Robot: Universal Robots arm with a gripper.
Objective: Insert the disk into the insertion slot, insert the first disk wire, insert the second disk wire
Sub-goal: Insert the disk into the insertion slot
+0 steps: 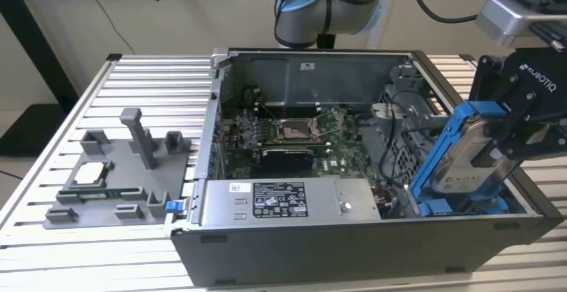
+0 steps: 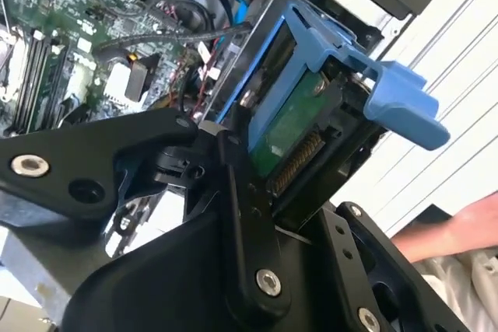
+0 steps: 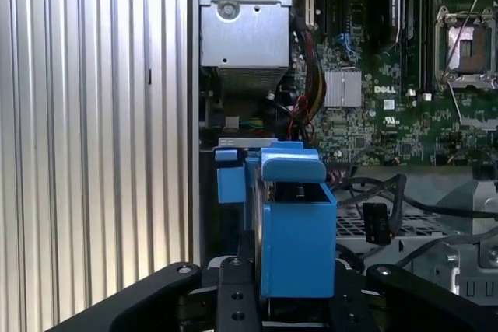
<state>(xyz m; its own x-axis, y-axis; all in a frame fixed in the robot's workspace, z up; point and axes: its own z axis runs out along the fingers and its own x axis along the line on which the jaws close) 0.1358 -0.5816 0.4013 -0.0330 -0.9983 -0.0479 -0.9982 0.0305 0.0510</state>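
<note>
Blue-framed and silver-grey in the exterior view: grips the disk (image 1: 463, 151) by its flat faces in the closed pincer (image 1: 498, 151), above the open computer case (image 1: 354, 245) at the exterior view's right. Stands steeply tilted, long axis close to upright, upper end leaning to the exterior view's right, lower end down by the blue bay fittings (image 1: 439, 207) in the case's corner. Judged not yet pushed home.

In the second wrist view, clamps the pincer (image 2: 284, 149) on the disk (image 2: 292, 122), green circuit side showing, blue carrier tab (image 2: 405, 103) jutting past the fingers (image 2: 233, 169); a person's hand (image 2: 467, 227) well apart.

In the first wrist view, looks along the disk (image 3: 296, 223) straight out from the pincer (image 3: 289, 289), motherboard (image 3: 389, 83) and power supply (image 3: 245, 33) beyond, ribbed bench (image 3: 93, 114) alongside.
</note>
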